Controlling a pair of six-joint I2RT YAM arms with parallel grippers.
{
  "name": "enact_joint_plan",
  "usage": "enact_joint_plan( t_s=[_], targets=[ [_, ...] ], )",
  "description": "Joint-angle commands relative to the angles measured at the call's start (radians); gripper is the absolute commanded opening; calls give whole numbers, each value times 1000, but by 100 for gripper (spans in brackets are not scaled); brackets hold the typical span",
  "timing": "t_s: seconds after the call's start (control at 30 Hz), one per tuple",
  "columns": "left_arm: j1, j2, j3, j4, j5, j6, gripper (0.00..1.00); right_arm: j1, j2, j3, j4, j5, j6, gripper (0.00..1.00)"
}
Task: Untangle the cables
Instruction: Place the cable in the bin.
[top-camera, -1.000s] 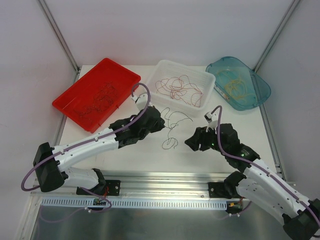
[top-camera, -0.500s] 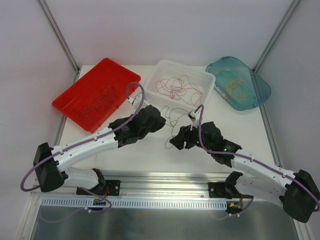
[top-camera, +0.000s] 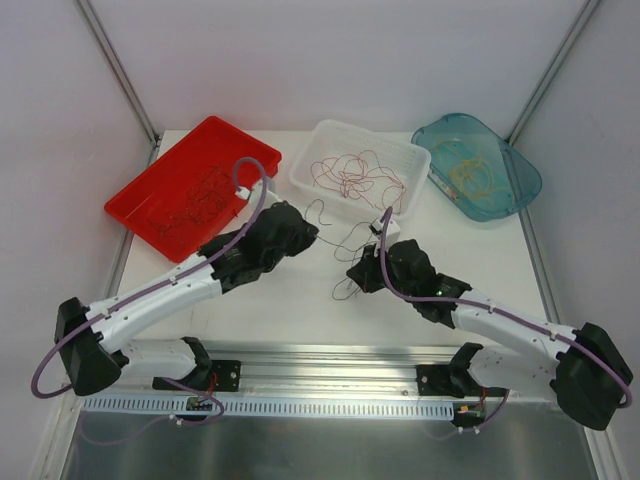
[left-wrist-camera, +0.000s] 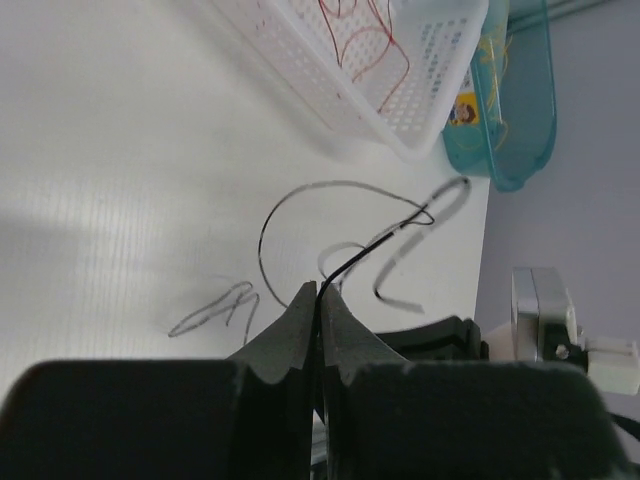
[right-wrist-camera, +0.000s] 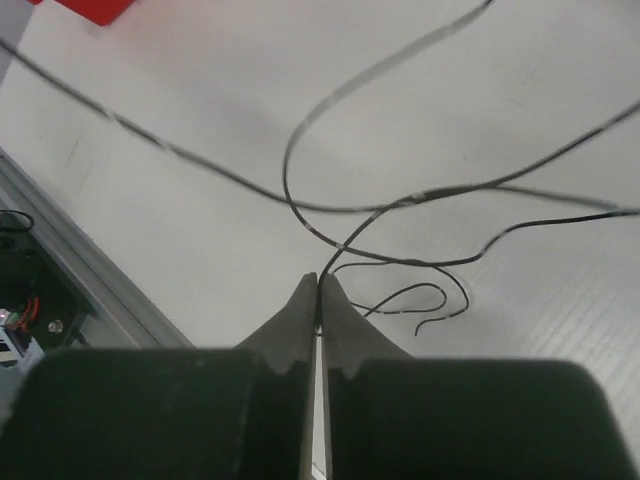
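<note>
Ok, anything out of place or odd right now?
Nothing looks spilled or damaged. The dark cable loops across the table, but the left gripper and right gripper each pinch it.

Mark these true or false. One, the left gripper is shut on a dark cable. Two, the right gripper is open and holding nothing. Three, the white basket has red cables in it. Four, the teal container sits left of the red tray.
1. True: the left gripper pinches a dark cable.
2. False: the right gripper is shut on a dark cable as well.
3. True: the white basket holds red cables.
4. False: the teal container is at the far right and the red tray at the left.
</note>
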Motion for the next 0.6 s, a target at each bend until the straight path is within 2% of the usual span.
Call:
enact_joint_plan(
  t_s=[0.0, 0.13, 0.3, 0.57],
  targets=[
    [130, -97, -27, -11, 10, 89, 0, 3, -94, 24, -120, 95, -64, 1],
    [313, -188, -76, -42, 66, 163, 0, -32, -238, 7, -313, 192, -121, 1],
    [524, -239, -90, -94, 75, 294, 0, -140, -434, 47, -524, 192, -194, 1],
    [845, -253, -50, -177, 150, 477, 0, -344, -476, 206, -785, 230, -245, 1]
  ],
)
